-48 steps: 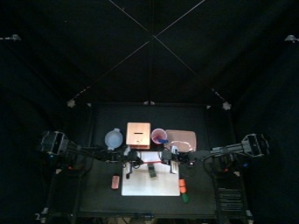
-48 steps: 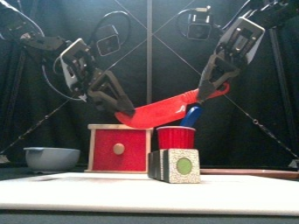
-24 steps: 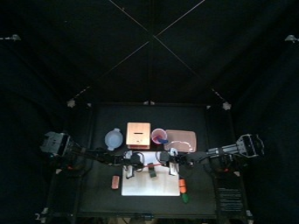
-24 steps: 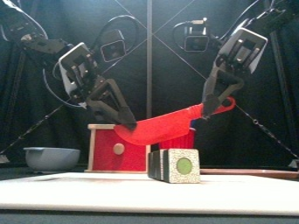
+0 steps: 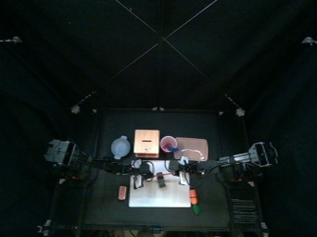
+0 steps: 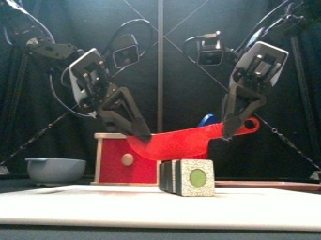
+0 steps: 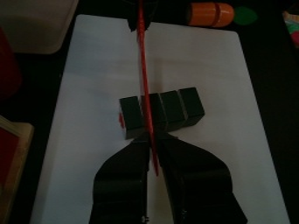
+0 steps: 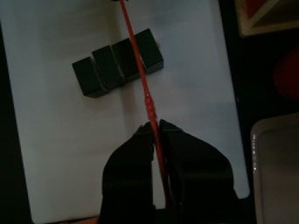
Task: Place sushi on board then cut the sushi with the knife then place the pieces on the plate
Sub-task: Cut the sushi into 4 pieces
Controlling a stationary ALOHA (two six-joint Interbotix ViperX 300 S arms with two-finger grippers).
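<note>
1. Left gripper (image 6: 138, 134) reaches in from the left, jaws pinched narrow on the blade end of the red knife (image 6: 182, 143)
2. Right gripper (image 6: 228, 129) reaches in from the right, jaws clamped tight on the handle end of the same knife; the handle's loop sticks out past it
3. The knife hangs between the two grippers, sloping down toward the left one
4. Sushi roll (image 6: 189, 176) lies on the white board (image 6: 75, 202), near its middle, right under the knife; the blade sits just over the roll's top, contact cannot be told
5. Both wrist views show the blade edge-on as a thin red line crossing the roll near one end, blocks all joined
6. Behind the board stand a wooden box (image 6: 126, 157) with a red drawer front, a blue-grey bowl (image 6: 54, 169) to its left, a red cup (image 5: 169, 143) with a blue knife (image 6: 209, 119), and a pink tray (image 5: 192, 145) to the right
7. An orange toy (image 7: 212, 12) lies just off one end of the board
</note>
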